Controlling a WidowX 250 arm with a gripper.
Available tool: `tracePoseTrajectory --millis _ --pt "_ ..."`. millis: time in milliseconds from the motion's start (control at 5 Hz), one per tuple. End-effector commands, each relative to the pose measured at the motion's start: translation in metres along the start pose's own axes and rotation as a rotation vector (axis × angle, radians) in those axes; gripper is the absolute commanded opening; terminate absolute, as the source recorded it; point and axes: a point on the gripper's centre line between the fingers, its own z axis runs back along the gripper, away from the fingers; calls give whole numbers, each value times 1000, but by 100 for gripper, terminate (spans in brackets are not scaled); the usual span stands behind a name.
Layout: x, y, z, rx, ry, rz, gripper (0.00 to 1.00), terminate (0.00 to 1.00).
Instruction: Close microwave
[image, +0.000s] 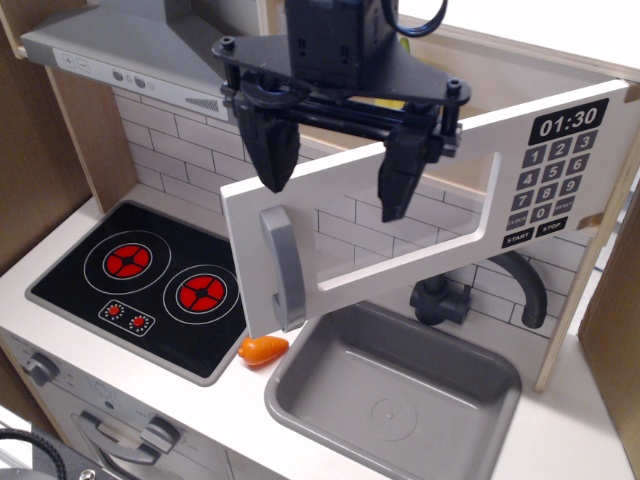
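Observation:
The microwave door (400, 270) is white wood with a rectangular window, a grey vertical bar handle (283, 268) at its left end and a black keypad (553, 172) showing 01:30. It stands swung open, out over the sink. My gripper (335, 172) is black and hangs from above right in front of the door's upper edge. Its two fingers (270, 145) are spread wide and hold nothing. The left finger is just above the handle, the right finger overlaps the top of the window frame. The microwave's inside is hidden behind the gripper and door.
A grey slanted range hood (130, 50) hangs at the upper left. A black stove top (150, 285) with two red burners lies at the left. A grey sink (395, 395) and a dark faucet (525, 285) sit under the door. An orange toy carrot (263, 349) lies between stove and sink.

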Motion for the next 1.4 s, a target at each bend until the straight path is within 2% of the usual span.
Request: tracePoseTrajectory --millis 0,400,600,800,1200 --pt "0 0 0 0 0 0 100 0" --pt "14 -3 -44 27 6 172 100 0" --pt "19 -9 -65 3 -6 214 100 0" --pt "27 -13 -88 8 8 237 100 0" --pt "40 -8 -111 54 -81 192 100 0"
